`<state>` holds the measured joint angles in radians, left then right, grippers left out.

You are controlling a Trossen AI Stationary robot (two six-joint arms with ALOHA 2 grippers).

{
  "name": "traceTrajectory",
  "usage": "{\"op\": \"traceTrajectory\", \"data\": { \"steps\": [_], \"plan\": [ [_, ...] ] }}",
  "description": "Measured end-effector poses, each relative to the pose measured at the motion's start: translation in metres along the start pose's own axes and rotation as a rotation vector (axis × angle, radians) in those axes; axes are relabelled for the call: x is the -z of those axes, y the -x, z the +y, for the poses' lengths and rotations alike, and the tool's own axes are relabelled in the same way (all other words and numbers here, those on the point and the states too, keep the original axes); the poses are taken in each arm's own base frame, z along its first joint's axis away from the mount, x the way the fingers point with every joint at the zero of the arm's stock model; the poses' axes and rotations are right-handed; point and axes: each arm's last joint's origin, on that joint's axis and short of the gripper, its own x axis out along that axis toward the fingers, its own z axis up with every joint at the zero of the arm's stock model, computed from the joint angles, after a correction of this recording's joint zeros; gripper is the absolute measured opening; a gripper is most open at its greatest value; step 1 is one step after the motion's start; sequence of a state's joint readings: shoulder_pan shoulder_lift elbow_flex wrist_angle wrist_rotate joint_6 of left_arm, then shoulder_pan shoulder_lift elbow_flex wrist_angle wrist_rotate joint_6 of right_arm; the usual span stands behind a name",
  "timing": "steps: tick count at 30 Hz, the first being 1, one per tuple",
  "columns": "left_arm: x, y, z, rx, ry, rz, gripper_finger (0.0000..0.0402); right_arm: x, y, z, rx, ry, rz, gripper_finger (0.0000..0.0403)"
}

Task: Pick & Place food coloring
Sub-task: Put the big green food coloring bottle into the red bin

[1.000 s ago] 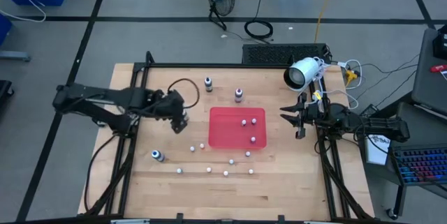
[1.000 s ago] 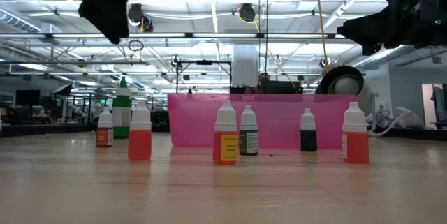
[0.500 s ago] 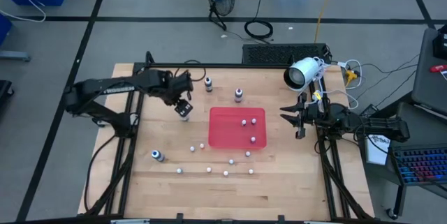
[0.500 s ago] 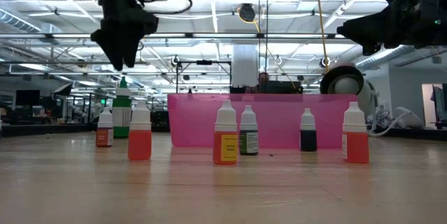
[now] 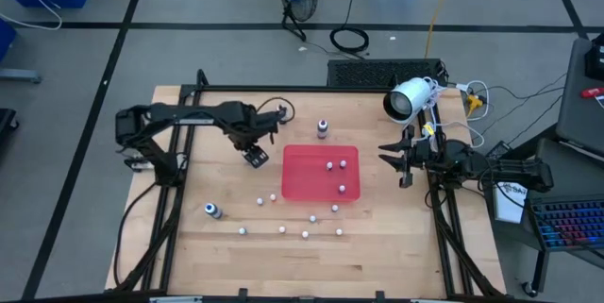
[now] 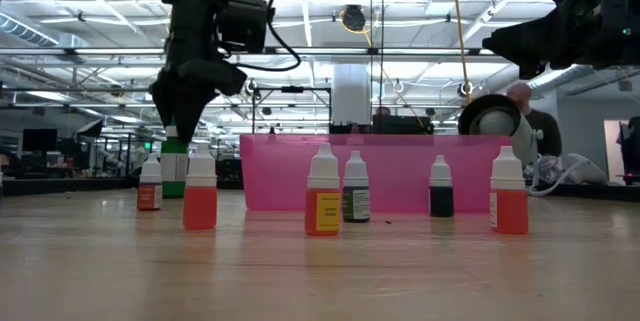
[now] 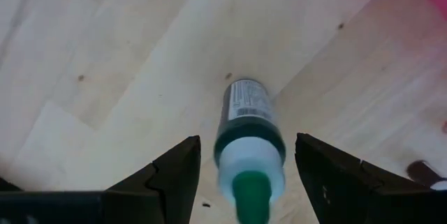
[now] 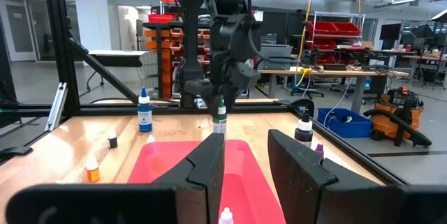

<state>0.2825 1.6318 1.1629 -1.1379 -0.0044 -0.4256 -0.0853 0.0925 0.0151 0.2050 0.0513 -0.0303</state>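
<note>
Table [image 5: 396, 246]: light wooden top that bears the red tray, the bottles and both arms.
Red tray [image 5: 307, 185]: lies near the middle of the table; in the low view its pink wall [image 6: 400, 166] rises behind the front row of bottles.
Left gripper [image 5: 257, 143]: hangs just beyond the tray's far left corner, over the green bottle; its jaws stand spread, one on each side of the bottle, and the left wrist view shows a gap between each finger and the bottle.
Right gripper [image 5: 394, 163]: waits off the tray's right edge, above the table; its jaws are spread, with nothing between them.
Green bottle [image 7: 248, 140]: stands upright on the wood beside the tray's far left corner, green tip uppermost, right under the left gripper.
Dark-capped bottle [image 5: 323, 129]: stands just beyond the tray's far edge.
Blue bottle [image 5: 213, 210]: well apart from the tray, off its near left corner.
Small bottles in the tray [image 5: 342, 189]: three white tops show inside, toward its right side.
Small bottles on the table [image 5: 306, 234]: a loose scatter just in front of the tray's near edge.
</note>
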Motion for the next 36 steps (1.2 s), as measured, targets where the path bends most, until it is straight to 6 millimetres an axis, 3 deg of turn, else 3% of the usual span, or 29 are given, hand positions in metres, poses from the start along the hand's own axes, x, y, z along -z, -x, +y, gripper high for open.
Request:
{"op": "traceTrajectory", "data": {
  "steps": [10,25,36],
  "plan": [
    [0.000,-0.008,-0.013,-0.051,-0.027,-0.012,0.0222,0.000,0.000,0.000,0.000,0.000,0.000,0.0100],
    [0.002,-0.008,-0.017,-0.058,0.017,-0.009,0.0168,0.000,0.000,0.000,0.000,0.000,0.000,0.0100],
    [0.007,-0.008,-0.014,-0.126,0.065,0.012,0.0247,0.000,0.000,0.000,0.000,0.000,0.000,0.0100]
  ]
}}
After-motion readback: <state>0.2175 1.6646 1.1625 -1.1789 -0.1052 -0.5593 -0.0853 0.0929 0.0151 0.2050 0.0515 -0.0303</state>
